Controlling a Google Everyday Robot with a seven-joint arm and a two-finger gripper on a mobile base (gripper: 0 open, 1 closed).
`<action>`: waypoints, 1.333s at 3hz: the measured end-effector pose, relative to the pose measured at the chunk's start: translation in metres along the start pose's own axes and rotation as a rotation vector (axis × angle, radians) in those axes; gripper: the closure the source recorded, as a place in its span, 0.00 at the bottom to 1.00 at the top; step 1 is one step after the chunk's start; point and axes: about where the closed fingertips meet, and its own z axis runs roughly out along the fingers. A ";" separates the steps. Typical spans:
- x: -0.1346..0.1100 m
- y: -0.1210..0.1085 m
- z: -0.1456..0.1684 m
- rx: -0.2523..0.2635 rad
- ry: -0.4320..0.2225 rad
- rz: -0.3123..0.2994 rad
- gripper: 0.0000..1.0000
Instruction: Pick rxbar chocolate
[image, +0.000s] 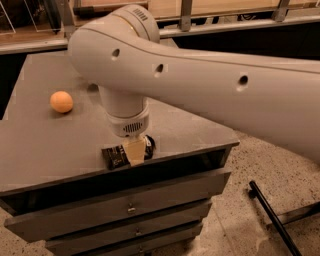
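Note:
The rxbar chocolate (115, 156) is a small dark bar with pale lettering. It lies flat on the grey cabinet top (50, 145), close to the front edge. My gripper (134, 151) points straight down from the white arm (200, 85) and sits right on the bar's middle, hiding that part. The bar's left end and a bit of its right end stick out on either side of the gripper. The bar rests on the surface.
An orange ball (61, 101) sits on the cabinet top at the left. Drawers (130, 205) are below the front edge. A black rod (272, 220) lies on the speckled floor at the right. A railing and shelf (185, 20) run behind.

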 end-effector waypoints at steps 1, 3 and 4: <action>0.000 0.000 -0.004 0.008 -0.006 0.000 1.00; 0.014 0.002 -0.061 0.093 -0.084 0.036 1.00; 0.014 0.002 -0.061 0.093 -0.084 0.036 1.00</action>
